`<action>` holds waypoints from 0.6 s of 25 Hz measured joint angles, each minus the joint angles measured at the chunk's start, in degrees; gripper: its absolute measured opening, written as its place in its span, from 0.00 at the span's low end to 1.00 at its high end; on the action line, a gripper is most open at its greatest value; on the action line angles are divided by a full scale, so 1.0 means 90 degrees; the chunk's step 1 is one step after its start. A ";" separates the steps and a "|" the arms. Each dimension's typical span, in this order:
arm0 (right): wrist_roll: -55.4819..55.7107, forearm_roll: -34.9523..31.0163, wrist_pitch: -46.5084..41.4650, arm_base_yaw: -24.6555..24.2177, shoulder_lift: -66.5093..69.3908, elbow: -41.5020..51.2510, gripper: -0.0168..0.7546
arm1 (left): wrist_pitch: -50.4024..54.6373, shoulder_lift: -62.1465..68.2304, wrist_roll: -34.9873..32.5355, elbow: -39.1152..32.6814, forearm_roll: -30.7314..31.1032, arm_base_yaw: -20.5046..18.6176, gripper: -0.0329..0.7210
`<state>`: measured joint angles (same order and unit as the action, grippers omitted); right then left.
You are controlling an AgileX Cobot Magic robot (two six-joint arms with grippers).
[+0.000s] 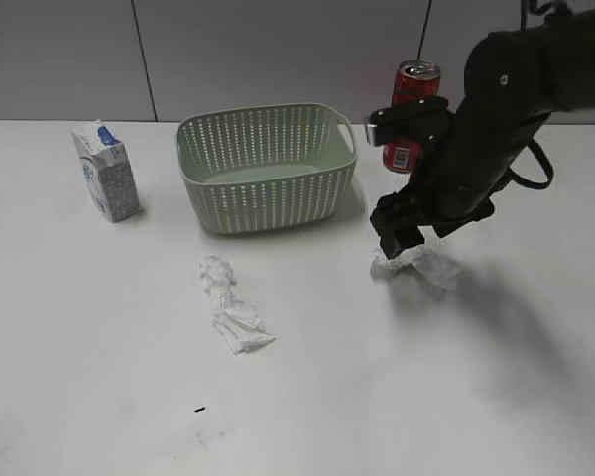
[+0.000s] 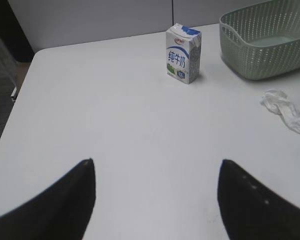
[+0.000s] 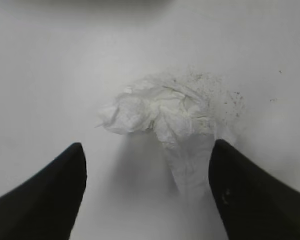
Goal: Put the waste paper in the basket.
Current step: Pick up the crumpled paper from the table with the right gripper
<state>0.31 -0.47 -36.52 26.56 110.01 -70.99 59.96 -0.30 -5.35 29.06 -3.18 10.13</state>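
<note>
The pale green basket (image 1: 266, 169) stands at the table's middle back; it also shows in the left wrist view (image 2: 262, 42). A long twisted wad of waste paper (image 1: 233, 309) lies in front of it and shows in the left wrist view (image 2: 286, 107). A second wad (image 1: 423, 263) lies to the basket's right. My right gripper (image 1: 401, 241) is open and low over this wad; in the right wrist view the wad (image 3: 165, 110) lies just ahead of and between the open fingers (image 3: 145, 150). My left gripper (image 2: 157, 162) is open and empty over bare table. Only two wads show.
A blue-and-white milk carton (image 1: 107, 171) stands upright left of the basket, also in the left wrist view (image 2: 183, 54). A red can (image 1: 413, 111) stands behind the right arm, beside the basket's right end. A small dark speck (image 1: 199, 409) lies near the front.
</note>
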 joint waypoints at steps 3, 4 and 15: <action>0.0022 0.0163 0.0163 0.0000 0.0334 0.0000 0.76 | 0.0000 0.0000 0.0000 0.0000 0.0000 0.0000 0.79; 0.0031 0.0183 0.0270 0.0000 0.0417 -0.0003 0.76 | 0.0000 0.0000 0.0000 0.0000 0.0000 0.0000 0.79; 0.0038 0.0237 0.1030 0.0000 0.1126 -0.0037 0.76 | 0.0000 0.0000 0.0000 0.0000 0.0000 0.0000 0.79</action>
<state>0.65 1.67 -27.25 26.56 120.15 -71.32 59.96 -0.30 -5.35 29.06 -3.18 10.13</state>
